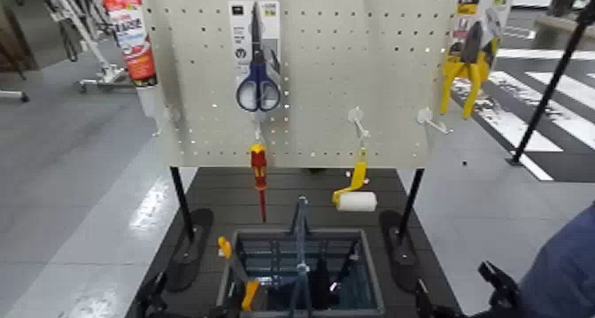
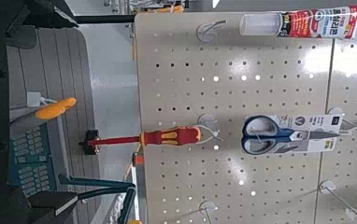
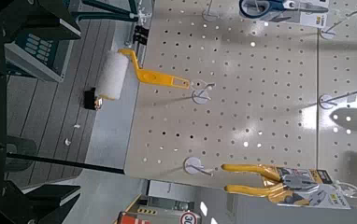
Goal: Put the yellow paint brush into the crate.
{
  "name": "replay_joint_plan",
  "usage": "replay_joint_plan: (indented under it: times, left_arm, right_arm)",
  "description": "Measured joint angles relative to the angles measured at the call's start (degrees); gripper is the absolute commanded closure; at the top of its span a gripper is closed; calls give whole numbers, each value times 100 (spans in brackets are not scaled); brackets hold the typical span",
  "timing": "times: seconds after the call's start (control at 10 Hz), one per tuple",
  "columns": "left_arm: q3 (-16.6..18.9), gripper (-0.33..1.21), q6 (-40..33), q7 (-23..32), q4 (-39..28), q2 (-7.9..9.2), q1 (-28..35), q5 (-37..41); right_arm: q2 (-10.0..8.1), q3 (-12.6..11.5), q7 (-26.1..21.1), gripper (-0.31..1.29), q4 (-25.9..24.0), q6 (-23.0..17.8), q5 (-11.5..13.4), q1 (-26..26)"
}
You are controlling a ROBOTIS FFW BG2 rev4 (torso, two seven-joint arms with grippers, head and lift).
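At the crate's (image 1: 373,277) left side, the yellow paint brush (image 1: 238,267) leans over the rim, its orange tip up and its collar inside; how the bristles sit down there I can't quite make out. The left hand (image 1: 195,293) stands wide beside it, holding nothing. Looks to me like the letting-go step is done: that hand is already clear of the brush. The right hand (image 1: 453,282) waits, spread, right of the crate.
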Motion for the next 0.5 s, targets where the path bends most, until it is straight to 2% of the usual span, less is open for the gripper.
replay_joint_plan:
  times: [0.5]
  left_arm:
    - [-9, -4, -18, 0, 4, 0, 9, -14]
  right_arm:
    - [21, -9, -173, 16, -88, 15, 188, 55]
